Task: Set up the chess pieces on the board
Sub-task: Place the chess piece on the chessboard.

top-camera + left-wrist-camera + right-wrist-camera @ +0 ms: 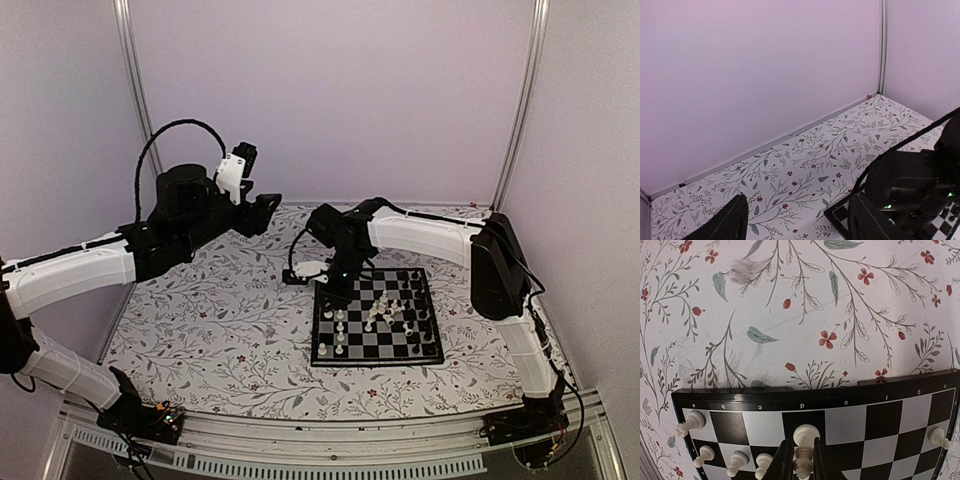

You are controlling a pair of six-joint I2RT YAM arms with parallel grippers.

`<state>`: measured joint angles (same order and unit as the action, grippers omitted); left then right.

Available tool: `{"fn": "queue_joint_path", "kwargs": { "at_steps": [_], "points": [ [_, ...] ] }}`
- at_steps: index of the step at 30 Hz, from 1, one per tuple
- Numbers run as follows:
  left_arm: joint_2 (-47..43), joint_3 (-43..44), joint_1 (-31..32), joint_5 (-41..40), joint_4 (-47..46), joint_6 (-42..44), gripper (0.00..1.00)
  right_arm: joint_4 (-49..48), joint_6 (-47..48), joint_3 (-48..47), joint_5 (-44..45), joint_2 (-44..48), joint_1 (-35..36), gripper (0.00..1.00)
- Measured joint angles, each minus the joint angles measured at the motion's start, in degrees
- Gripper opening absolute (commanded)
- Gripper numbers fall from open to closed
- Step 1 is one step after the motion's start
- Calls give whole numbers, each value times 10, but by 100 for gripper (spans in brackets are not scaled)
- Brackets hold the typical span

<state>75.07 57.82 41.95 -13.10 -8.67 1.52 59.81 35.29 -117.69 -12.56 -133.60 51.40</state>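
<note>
The board [375, 316] lies right of the table's middle. White chess pieces [335, 330] stand along its left columns, and a cluster of white pieces [395, 308] crowds its centre. My right gripper [336, 287] hangs low over the board's far-left corner. In the right wrist view the right gripper [802, 461] is shut on a white chess piece [805, 433] over the dark d-file square at the board's edge [900, 415]. More white pieces [690, 423] stand in the rows beside it. My left gripper [262, 208] is raised high at the back left, open and holding nothing [800, 227].
The table wears a floral-patterned cover [220, 320]. White enclosure walls and metal posts [135, 90] close the back and sides. In the left wrist view the right arm's dark wrist [910, 185] hides most of the board, leaving one corner [840, 214] visible.
</note>
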Motion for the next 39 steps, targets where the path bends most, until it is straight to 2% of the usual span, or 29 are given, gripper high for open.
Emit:
{"fn": "queue_joint_path", "kwargs": {
  "at_steps": [16,30,34,39],
  "points": [
    [0,1,0,4,0,0,71,-6,1,-13,19,-7,-5,12],
    [0,1,0,6,0,0,72,7,1,-21,-5,-12,-8,13],
    [0,1,0,7,0,0,71,14,1,-21,-14,-12,-8,17],
    [1,2,0,7,0,0,72,17,0,-21,-17,-13,-8,29]
  ]
}}
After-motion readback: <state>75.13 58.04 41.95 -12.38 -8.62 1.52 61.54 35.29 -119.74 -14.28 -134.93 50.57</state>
